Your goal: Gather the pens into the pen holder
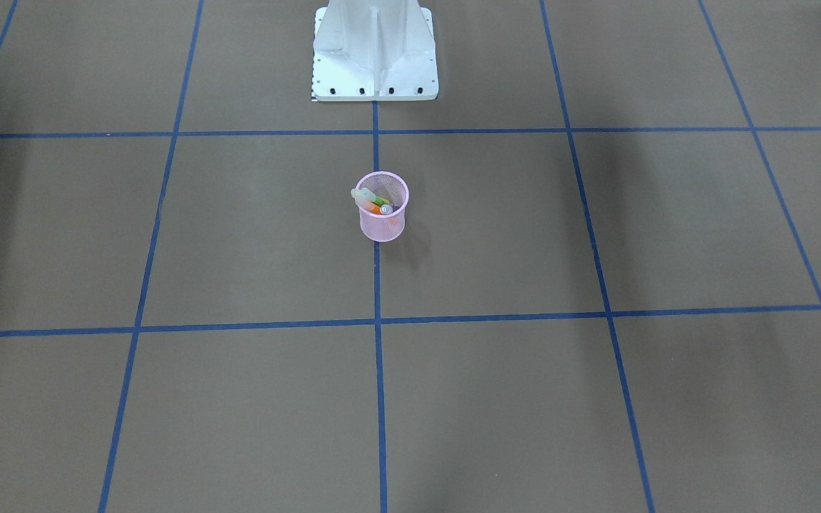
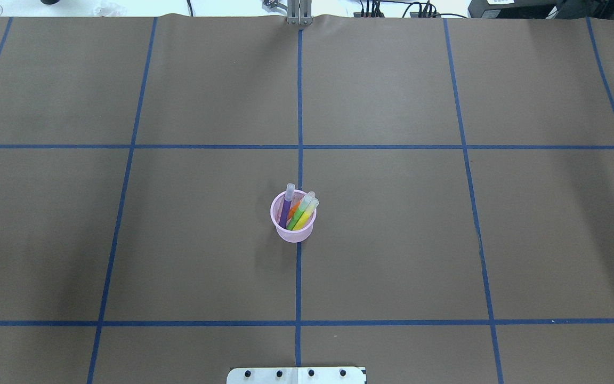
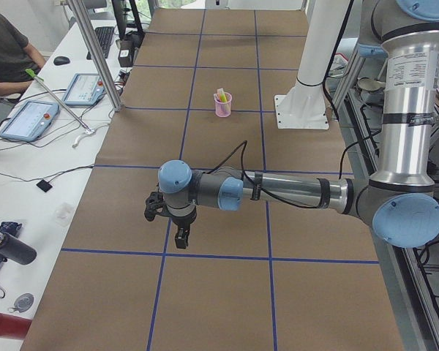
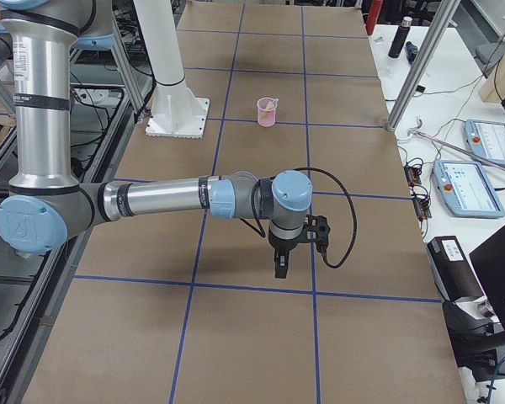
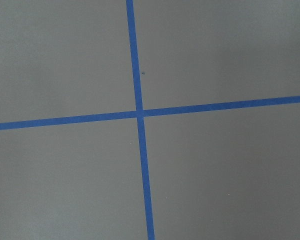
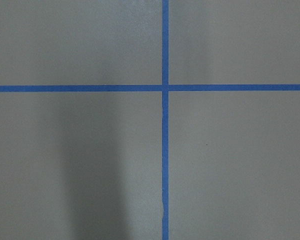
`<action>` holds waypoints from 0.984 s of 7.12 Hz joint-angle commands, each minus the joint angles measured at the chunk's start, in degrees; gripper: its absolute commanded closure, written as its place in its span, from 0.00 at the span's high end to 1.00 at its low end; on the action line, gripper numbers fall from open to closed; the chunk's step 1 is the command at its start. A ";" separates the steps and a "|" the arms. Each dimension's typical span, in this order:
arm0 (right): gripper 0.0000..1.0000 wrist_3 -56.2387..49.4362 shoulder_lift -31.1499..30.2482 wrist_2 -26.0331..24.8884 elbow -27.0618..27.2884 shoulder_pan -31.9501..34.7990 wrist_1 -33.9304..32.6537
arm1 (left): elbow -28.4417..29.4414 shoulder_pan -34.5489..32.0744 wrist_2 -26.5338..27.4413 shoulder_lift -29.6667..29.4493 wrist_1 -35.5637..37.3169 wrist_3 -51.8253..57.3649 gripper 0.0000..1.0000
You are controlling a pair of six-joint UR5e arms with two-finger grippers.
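Note:
The pink mesh pen holder (image 2: 293, 230) stands upright at the table's middle, on a blue tape line, also visible as the pen holder (image 1: 382, 224). Inside it lean the pens: purple (image 2: 285, 211), orange (image 2: 295, 206), green (image 2: 298, 215) and yellow (image 2: 307, 217), pale caps up. My left gripper (image 3: 177, 223) hangs over the table far from the cup, seen only in the exterior left view; I cannot tell if it is open or shut. My right gripper (image 4: 284, 252) shows only in the exterior right view, equally far away; its state I cannot tell. Both wrist views show only brown table and tape.
Blue tape lines (image 2: 299, 146) grid the brown table. The white robot base (image 1: 375, 53) stands behind the cup. Side benches hold teach pendants (image 3: 31, 119), cables and bottles (image 3: 11, 248). A seated person (image 3: 7, 51) is at the far left bench.

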 commanded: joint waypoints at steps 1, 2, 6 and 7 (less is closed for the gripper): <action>1.00 0.00 -0.01 -0.21 -0.19 -0.02 -0.01 | -0.33 -1.96 -0.09 0.05 1.48 -0.13 1.00; 1.00 0.00 -0.01 -0.21 -0.19 -0.02 0.08 | -0.59 -2.24 -0.52 0.39 2.28 -0.13 1.00; 1.00 0.00 -0.01 -0.21 -0.19 -0.02 -0.01 | -0.68 -2.24 -3.25 0.31 1.67 -0.13 1.00; 1.00 0.00 -0.01 -0.21 -0.19 -0.02 0.08 | -0.51 -2.15 -1.42 0.22 1.67 -0.04 1.00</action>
